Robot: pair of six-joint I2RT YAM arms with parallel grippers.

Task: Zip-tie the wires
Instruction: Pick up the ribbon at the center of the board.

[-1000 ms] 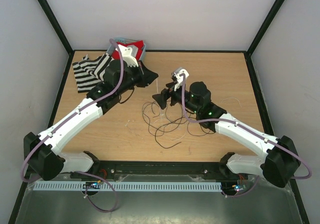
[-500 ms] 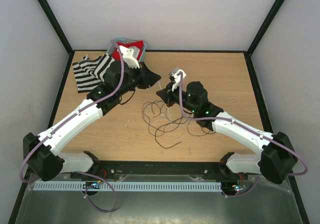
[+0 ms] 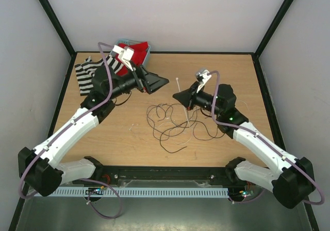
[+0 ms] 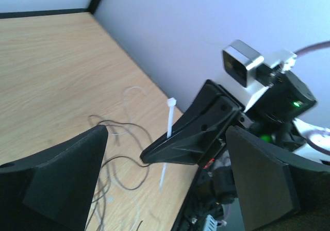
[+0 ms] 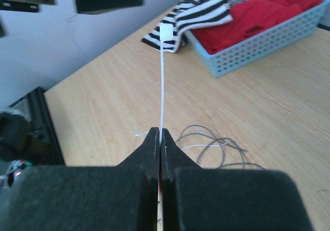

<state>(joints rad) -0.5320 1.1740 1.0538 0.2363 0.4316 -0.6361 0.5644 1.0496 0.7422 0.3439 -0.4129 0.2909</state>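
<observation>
progress: zip tie [image 5: 162, 81] pinched upright by right fingers [image 5: 138, 161] | left fingers [image 4: 67, 174] spread, nothing held | wires [image 3: 167, 124] seen loose on surface [image 3: 118, 135] below fingers, untied

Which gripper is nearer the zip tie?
Right. The right gripper is shut on the zip tie; the left gripper is open, off to its side, not touching.
</observation>
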